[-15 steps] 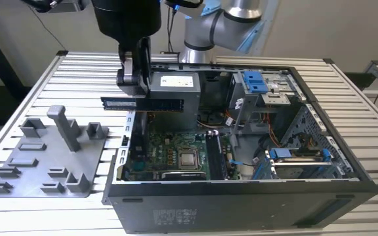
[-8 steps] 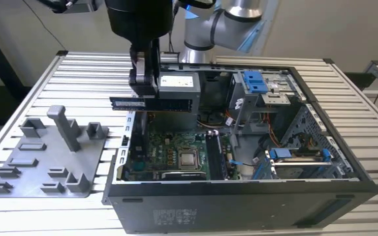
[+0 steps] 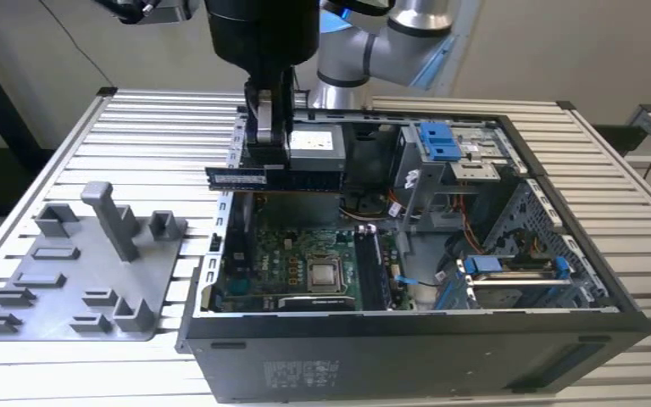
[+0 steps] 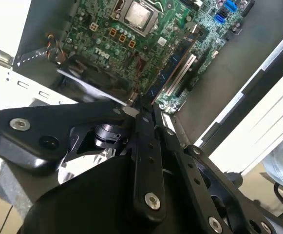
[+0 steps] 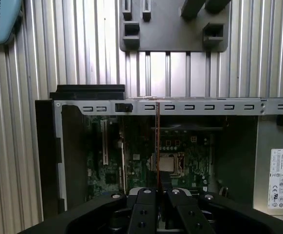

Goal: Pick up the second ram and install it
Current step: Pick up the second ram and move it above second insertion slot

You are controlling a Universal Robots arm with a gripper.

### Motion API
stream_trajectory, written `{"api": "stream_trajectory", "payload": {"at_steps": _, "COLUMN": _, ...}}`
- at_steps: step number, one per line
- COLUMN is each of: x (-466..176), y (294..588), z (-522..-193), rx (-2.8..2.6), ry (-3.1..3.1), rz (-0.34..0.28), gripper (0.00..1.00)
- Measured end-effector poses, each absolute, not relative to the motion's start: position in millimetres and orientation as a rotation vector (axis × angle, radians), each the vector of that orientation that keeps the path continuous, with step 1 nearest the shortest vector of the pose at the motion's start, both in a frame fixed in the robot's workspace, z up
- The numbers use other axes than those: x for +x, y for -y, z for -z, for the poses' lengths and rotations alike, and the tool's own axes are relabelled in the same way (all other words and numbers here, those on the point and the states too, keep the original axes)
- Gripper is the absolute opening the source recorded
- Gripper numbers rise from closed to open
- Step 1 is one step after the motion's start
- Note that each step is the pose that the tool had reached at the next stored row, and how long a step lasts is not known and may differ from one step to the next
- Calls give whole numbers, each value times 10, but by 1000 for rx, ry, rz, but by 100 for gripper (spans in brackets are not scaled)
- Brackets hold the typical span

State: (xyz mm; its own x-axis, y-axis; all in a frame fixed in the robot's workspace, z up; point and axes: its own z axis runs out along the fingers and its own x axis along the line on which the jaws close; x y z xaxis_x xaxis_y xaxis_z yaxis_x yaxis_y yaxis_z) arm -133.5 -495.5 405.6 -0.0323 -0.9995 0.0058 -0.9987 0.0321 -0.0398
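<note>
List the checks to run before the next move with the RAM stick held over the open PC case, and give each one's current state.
1. Grip: gripper shut on the RAM stick: ok.
2. Stick attitude: roughly level in the exterior view: ok.
3. Clearance: stick held above the motherboard, not touching it: ok.
4. Stick lined up with the memory slots: cannot tell.
5. Slot latches open: cannot tell.
6. Cables clear of the slots: cannot tell.
</note>
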Motion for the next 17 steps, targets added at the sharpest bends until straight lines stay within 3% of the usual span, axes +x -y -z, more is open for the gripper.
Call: {"api": "stream_trajectory", "payload": {"at_steps": 17, "x": -1025, "y": 4955, "z": -4056, "rx": -2169, "ry": -2240, "rz": 51, "gripper": 14}}
